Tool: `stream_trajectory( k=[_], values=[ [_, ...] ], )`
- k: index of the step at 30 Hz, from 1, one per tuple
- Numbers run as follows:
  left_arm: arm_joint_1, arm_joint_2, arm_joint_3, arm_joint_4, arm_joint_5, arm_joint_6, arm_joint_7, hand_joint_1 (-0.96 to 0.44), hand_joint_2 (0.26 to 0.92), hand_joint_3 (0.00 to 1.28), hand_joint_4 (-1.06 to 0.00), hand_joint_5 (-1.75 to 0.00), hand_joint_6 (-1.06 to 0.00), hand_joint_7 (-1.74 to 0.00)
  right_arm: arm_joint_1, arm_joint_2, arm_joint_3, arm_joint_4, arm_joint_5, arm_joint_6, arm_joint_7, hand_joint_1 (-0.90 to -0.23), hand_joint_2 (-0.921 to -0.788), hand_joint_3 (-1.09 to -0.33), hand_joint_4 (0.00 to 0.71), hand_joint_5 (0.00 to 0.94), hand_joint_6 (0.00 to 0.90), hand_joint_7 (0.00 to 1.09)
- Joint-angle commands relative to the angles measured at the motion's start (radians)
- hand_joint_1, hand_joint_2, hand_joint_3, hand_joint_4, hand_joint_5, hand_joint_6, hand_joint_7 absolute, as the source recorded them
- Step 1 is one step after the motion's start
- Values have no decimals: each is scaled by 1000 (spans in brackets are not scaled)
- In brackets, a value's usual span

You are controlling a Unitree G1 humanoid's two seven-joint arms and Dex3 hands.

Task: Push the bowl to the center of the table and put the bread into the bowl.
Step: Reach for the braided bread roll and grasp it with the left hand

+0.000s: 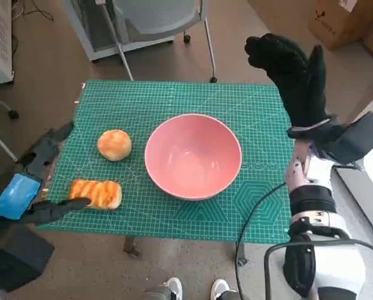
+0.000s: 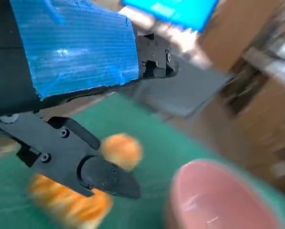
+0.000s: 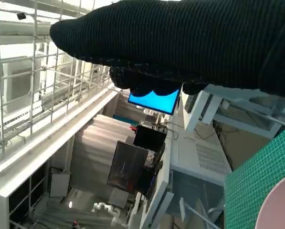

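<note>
A: Head view first: the small bench under its green gridded cutting mat (image 1: 174,106) carries everything. The wide pink plastic bowl (image 1: 193,155) already sits about mid-mat, so I'd judge the push done and the bread step in hand.

B: Which bread? There's a long, orange-glazed loaf (image 1: 97,193) at the near left edge and a round golden bun (image 1: 114,144) just beyond it, both left of the bowl and clear of its rim.

A: The loaf, I'd guess. The black left hand with blue tape on its back (image 1: 30,187) sits at that edge, fingers (image 1: 64,207) spread and grasping nothing, one tip right at the loaf's end. Whether it touches, I can't tell.

B: And the right hand in the black knitted glove (image 1: 298,78)?

A: Raised high beyond the bench's far right corner, fingers extended, empty, well clear of the bowl.

B: So how to do it well?

A: Straddle the loaf across its short width, close gently since it looks soft, lift above the rim before travelling right, and release low over the bowl's middle. The left wrist view is blurred, so don't trust it for fine alignment.
</note>
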Motion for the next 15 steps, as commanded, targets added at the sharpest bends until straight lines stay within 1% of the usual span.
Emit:
stream_trajectory(
  k=[1,6,15],
  values=[
    [-21,122,-116,-89,85,141,-68,206,671,19,-63,-5,-246,-36,17,16,12,25,-13,19,-21,-672,-921,-757,214,2,373,15],
    [-47,167,-188,-95,125,196,-83,220,686,25,-73,-5,-262,-27,15,19,16,27,-9,22,-24,-676,-921,-757,216,2,384,19],
    [-89,188,-302,-37,169,223,-85,253,716,39,-89,-5,-269,-11,19,29,17,23,0,14,-15,-668,-921,-761,217,2,385,16]
  ],
)
